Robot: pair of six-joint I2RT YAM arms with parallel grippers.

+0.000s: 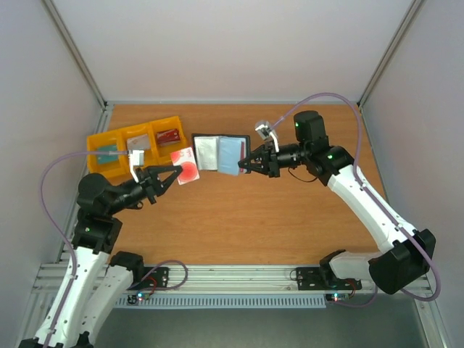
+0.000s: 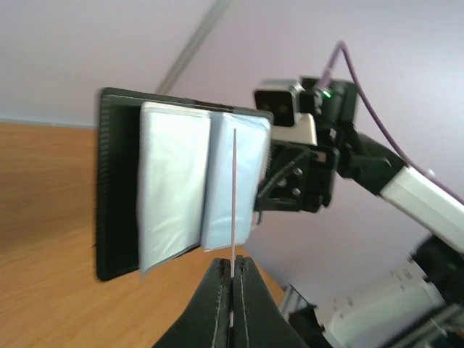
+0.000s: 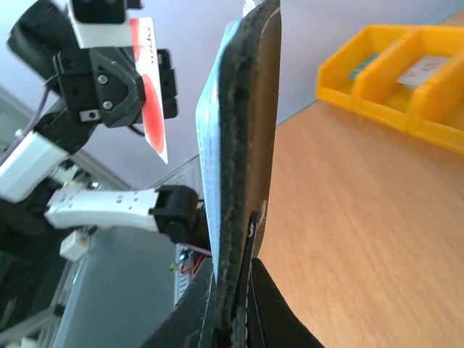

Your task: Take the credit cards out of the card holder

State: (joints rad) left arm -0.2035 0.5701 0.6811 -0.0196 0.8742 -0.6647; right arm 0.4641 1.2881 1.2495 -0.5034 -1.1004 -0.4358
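Note:
The card holder is a black bifold lying open, its grey-blue pockets facing up. My right gripper is shut on its right edge, and the right wrist view shows the holder edge-on between the jaws. My left gripper is shut on a white credit card with a big red circle, held just left of the holder and free of it. That card shows as a thin white edge in the left wrist view and as a red-and-white face in the right wrist view. Other credit cards are in the yellow bins.
A row of yellow bins stands at the back left, holding a teal card, a whitish card and a red card. The bins also show in the right wrist view. Grey walls enclose the wooden table.

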